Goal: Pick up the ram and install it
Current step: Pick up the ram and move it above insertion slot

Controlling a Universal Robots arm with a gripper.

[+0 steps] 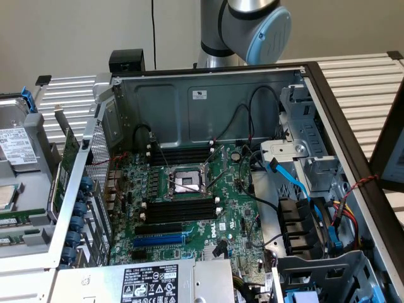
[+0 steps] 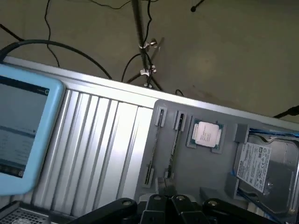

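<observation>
Our pincer [image 2: 167, 202], fingers together, hangs over the grey tray [image 2: 187, 169] on the worktop [image 2: 103, 140], nearest its two narrow slots [image 2: 174, 147], with a processor [image 2: 207, 134] and hard drive [image 2: 261, 163] beside them.

The arm [image 1: 221, 25] stands upright at the far side of the exterior view, a silver tube with a joint [image 1: 265, 28] whose pale blue cap faces the exterior view's right. In the wrist view the gripper [image 2: 167, 205] has its black fingers [image 2: 180, 206] pressed together.
</observation>
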